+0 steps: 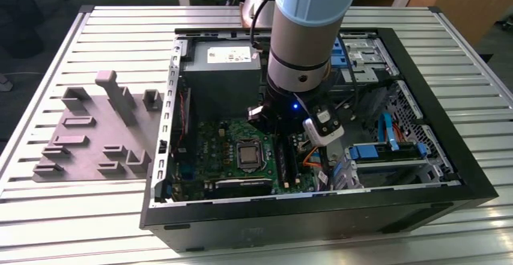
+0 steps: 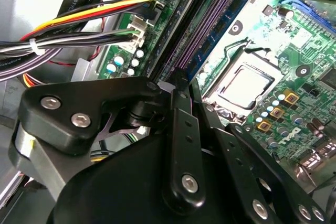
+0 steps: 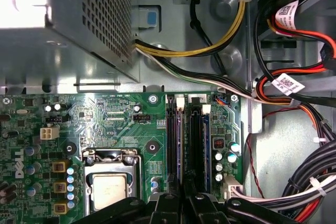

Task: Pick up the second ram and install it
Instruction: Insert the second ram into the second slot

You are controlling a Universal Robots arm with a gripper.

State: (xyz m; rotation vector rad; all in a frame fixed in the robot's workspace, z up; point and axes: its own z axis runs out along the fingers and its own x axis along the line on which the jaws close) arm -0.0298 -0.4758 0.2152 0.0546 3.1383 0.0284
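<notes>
Beside the square silver processor socket (image 3: 110, 187): the second ram (image 3: 197, 148), a long flat dark circuit-board stick, seems to stand edge-on in a black slot.
Handling: light, stiff and fragile; best held by its long edges, never by the chips.
Black metal gripper (image 2: 178, 81): directly over the stick's near end, on the slot side of the socket.
Jaws: drawn together; whether they pinch the stick I cannot tell.
Green motherboard (image 3: 131, 129): surrounds the socket.

Matt black metal fingers (image 2: 181, 103) with bright steel screws; just beyond them, the glossy green motherboard (image 3: 121, 119) and its shiny metal processor lid (image 3: 107, 190).
</notes>
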